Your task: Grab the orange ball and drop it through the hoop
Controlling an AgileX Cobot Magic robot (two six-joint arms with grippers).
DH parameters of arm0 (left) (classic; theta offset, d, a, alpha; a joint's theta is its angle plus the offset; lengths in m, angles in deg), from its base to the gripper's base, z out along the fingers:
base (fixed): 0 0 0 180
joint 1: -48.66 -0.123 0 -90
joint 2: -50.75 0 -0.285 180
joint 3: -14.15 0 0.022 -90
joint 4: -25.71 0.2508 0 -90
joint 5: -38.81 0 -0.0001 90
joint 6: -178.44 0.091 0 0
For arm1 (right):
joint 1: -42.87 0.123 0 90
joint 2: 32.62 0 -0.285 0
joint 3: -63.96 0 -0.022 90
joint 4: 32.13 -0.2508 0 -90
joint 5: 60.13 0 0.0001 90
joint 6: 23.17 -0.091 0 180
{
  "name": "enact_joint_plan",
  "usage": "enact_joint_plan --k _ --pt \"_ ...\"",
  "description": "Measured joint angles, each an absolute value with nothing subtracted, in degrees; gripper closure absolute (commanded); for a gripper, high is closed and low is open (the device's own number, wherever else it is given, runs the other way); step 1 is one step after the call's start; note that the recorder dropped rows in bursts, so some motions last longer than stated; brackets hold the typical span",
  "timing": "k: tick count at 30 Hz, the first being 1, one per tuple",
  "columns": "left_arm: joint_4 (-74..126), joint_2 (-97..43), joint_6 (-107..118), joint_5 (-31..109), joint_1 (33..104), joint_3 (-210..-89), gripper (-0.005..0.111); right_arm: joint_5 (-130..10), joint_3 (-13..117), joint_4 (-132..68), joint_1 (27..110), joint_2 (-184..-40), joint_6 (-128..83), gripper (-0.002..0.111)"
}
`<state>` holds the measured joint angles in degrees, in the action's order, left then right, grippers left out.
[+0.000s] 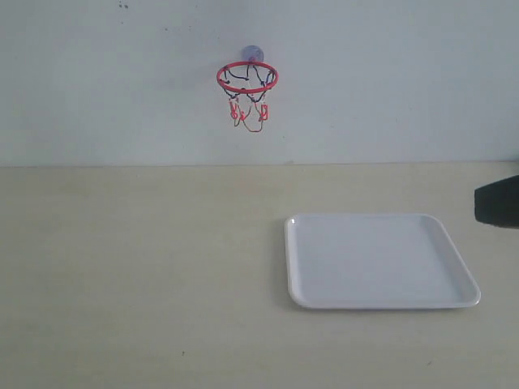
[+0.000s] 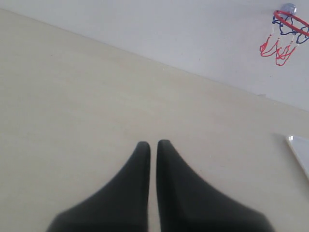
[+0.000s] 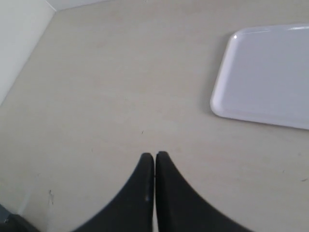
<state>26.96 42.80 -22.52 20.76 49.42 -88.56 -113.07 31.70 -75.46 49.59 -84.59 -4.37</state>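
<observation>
The hoop (image 1: pixel 247 79), a red ring with a red and dark string net on a round suction cup, hangs on the white back wall; the left wrist view also catches the hoop (image 2: pixel 289 21) far off. No orange ball shows in any view. My left gripper (image 2: pixel 153 143) hovers over bare table, shut with only a hairline gap and nothing between its fingers. My right gripper (image 3: pixel 154 155) is shut too, over bare table beside the tray. In the exterior view only a dark part of the right arm (image 1: pixel 499 201) shows at the right edge.
A white rectangular tray (image 1: pixel 381 259) lies on the pale table, right of centre, with nothing in it; the tray (image 3: pixel 268 72) also shows in the right wrist view and its corner (image 2: pixel 300 150) in the left. A white wall (image 1: pixel 122 81) bounds the table's far side.
</observation>
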Motion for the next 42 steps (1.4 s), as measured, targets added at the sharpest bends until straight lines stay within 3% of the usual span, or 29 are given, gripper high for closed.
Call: enact_joint_plan --k 9,21,33,42 --pt "27.0 42.8 -22.5 20.8 49.4 -88.6 0.103 -102.2 27.3 -75.9 50.8 -80.1 -3.8 0.109" --pt "27.0 42.8 -22.5 20.8 49.4 -88.6 0.103 -78.6 0.5 -76.3 50.8 -60.7 -4.8 0.109" --pt "27.0 42.8 -22.5 20.8 49.4 -88.6 0.103 -76.3 -6.5 -76.3 50.8 -44.9 -5.4 0.109" --pt "27.0 42.8 -22.5 20.8 49.4 -88.6 0.103 -76.2 -6.5 -76.3 50.8 -42.0 -5.4 0.109"
